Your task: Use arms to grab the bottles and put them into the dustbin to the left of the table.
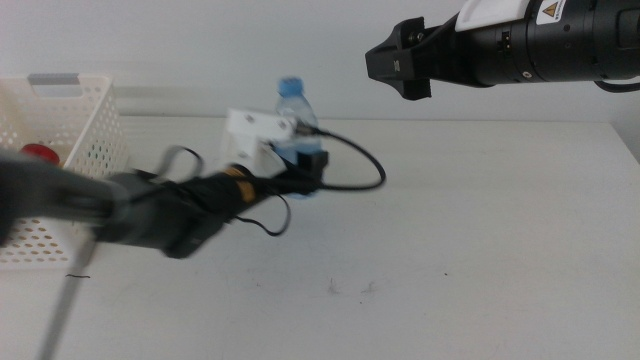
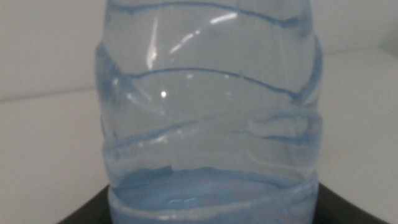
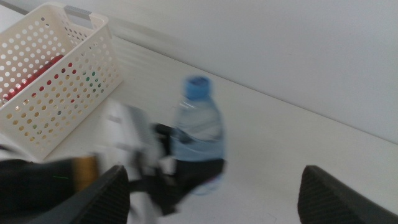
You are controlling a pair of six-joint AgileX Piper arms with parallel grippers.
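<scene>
— White all over: the surface point(image 1: 480, 250) is plain and flat with a few small dark scuffs near its front, and a pale bare wall rises behind it

— And the bottle?

— Clear ribbed plastic with a blue tint and a blue cap; the water bottle point(image 1: 293, 120) stands upright toward the back of the surface, to the right of the basket point(image 1: 85, 130). That basket is white with perforated walls and a grey strip on its rim, and something red point(image 1: 40, 152) lies inside it

— Who has it?

— The left claw point(image 1: 300, 170), blurred, comes in from the left side and sits at the bottle's lower half. The left wrist camera is filled by the bottle, its base just above the dark claw body, and that claw is part open, gripping the bottle

— The other arm?

— The right claw point(image 1: 405, 70) hangs high above the surface at the right, spread wide in its own camera and holding nothing
</scene>
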